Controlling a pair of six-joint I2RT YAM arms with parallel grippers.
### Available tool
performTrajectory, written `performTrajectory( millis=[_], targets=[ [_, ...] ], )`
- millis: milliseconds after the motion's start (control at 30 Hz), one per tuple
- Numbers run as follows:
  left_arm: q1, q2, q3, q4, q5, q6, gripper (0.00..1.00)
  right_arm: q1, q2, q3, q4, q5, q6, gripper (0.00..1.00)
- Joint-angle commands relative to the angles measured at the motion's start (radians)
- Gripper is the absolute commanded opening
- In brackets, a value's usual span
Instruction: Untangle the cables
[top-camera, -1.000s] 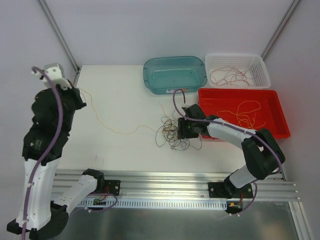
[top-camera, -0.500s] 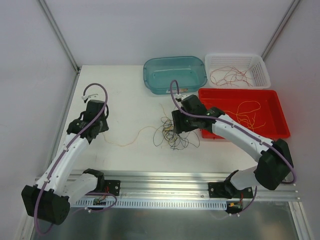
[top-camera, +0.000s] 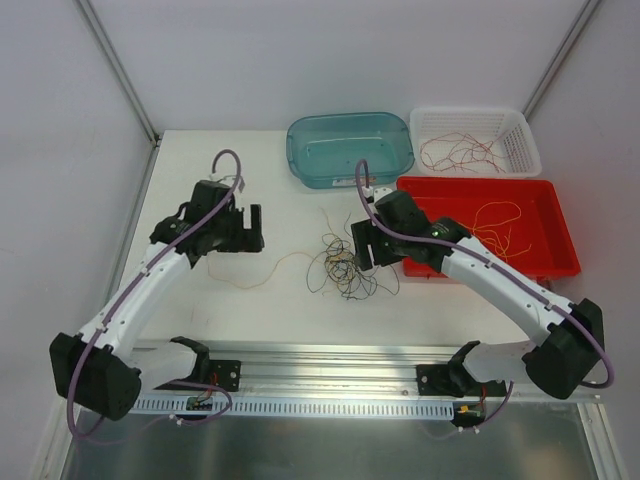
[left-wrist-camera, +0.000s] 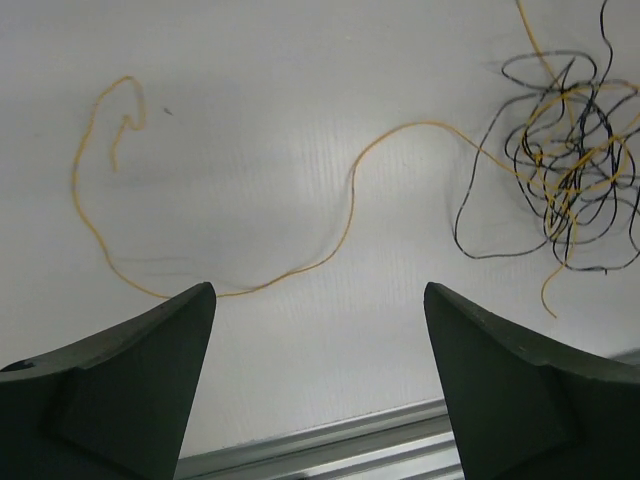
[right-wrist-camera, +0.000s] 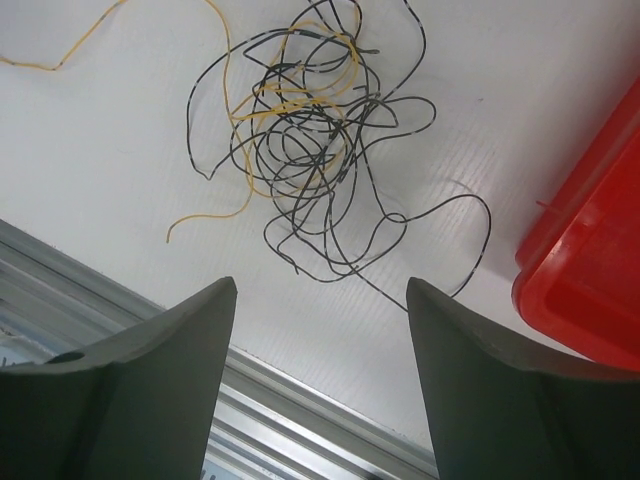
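Observation:
The cables lie as a loose tangle (top-camera: 345, 268) of dark and yellow-orange wires at the table's middle. One yellow strand (top-camera: 250, 282) trails left from it and lies slack on the table. The left wrist view shows this strand (left-wrist-camera: 350, 200) curving ahead of the fingers, with the tangle (left-wrist-camera: 570, 150) at the right edge. My left gripper (top-camera: 256, 229) (left-wrist-camera: 318, 290) hovers over the strand, open, holding nothing. My right gripper (top-camera: 362, 250) (right-wrist-camera: 320, 282) is just right of the tangle (right-wrist-camera: 300, 130), also open and holding nothing.
A teal bin (top-camera: 300, 160) stands at the back. Right of it is a white basket (top-camera: 530, 150) holding red-brown wires. A red tray (top-camera: 560, 265) with a yellow wire lies close behind the right arm. An aluminium rail (top-camera: 330, 360) runs along the near edge.
The left arm came down from high at the far left toward the middle and its gripper opened, letting go of the yellow strand, which now lies slack. The right gripper opened wider.

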Motion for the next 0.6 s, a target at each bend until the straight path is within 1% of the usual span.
performTrajectory(
  millis=[0, 67, 100, 133, 267, 467, 567],
  targets=[
    [-0.116, 0.113, 0.035, 0.024, 0.039, 0.065, 0.86, 0.002, -0.043, -0.008, -0.013, 0.015, -0.013, 0.73],
    [-0.171, 0.172, 0.048, 0.028, 0.017, 0.101, 0.85, 0.004, -0.053, -0.015, -0.01, 0.01, -0.015, 0.77],
    [-0.179, 0.233, 0.065, 0.028, 0.019, 0.112, 0.84, 0.004, -0.063, -0.018, -0.01, 0.009, -0.015, 0.93],
    [-0.184, 0.264, 0.074, 0.028, 0.019, 0.131, 0.81, 0.005, -0.066, -0.024, -0.005, 0.003, -0.015, 0.96],
    [-0.187, 0.405, 0.11, 0.028, -0.027, 0.146, 0.73, 0.011, -0.086, -0.042, -0.004, 0.003, -0.012, 0.97],
    [-0.2, 0.525, 0.119, 0.029, -0.021, 0.135, 0.63, 0.019, -0.113, -0.088, 0.026, -0.005, 0.007, 0.97],
    [-0.21, 0.581, 0.11, 0.028, -0.026, 0.123, 0.56, 0.024, -0.112, -0.096, 0.038, -0.013, 0.016, 0.97]
  ],
)
